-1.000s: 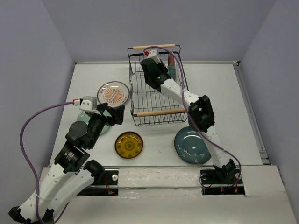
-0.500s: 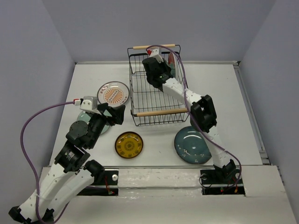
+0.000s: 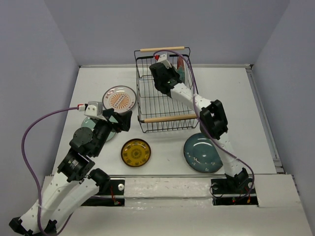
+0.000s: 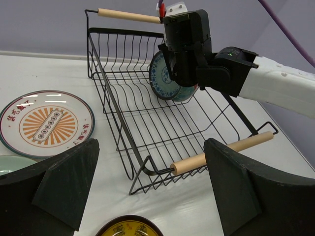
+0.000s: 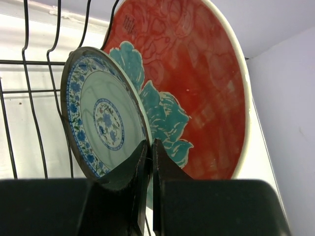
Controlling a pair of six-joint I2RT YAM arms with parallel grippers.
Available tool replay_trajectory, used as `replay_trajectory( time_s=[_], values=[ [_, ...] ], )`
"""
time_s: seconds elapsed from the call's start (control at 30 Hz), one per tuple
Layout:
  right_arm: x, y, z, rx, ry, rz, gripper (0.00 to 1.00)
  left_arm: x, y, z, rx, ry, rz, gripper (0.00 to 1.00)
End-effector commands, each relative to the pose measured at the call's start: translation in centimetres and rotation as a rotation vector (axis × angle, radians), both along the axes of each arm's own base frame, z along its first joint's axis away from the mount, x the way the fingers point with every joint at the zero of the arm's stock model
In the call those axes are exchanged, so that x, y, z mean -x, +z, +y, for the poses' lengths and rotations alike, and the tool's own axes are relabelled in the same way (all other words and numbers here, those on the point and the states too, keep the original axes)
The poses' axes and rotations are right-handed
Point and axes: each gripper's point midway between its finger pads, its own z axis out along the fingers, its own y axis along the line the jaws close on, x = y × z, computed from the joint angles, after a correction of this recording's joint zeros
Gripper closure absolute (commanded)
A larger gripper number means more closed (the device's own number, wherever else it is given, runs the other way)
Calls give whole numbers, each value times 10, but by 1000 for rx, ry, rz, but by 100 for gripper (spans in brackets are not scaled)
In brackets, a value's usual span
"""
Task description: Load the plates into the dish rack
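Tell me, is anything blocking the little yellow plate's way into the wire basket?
Nothing lies on the table between the yellow plate and the dish rack. Only the rack's own near wall, topped by a wooden handle, faces it, so the plate would probably have to go over that.
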Motion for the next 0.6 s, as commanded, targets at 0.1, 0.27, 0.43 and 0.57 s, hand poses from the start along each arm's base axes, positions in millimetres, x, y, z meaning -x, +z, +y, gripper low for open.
replay_trajectory(
  time_s=[0.1, 0.27, 0.43, 0.57],
  values=[
    [-8, -4, 7, -57, 0, -29, 83, 2, 30, 0, 49, -5, -66, 1],
    [-12, 7, 11, -82, 11, -51, 66, 2, 29, 0, 48, -5, -65, 1],
    [-5, 58, 16, -196, 75, -112, 54, 1, 28, 0, 46, -2, -61, 1],
    [17, 101, 41, -457, 256, -127, 41, 0, 27, -2, 43, -6, -56, 1]
  ],
)
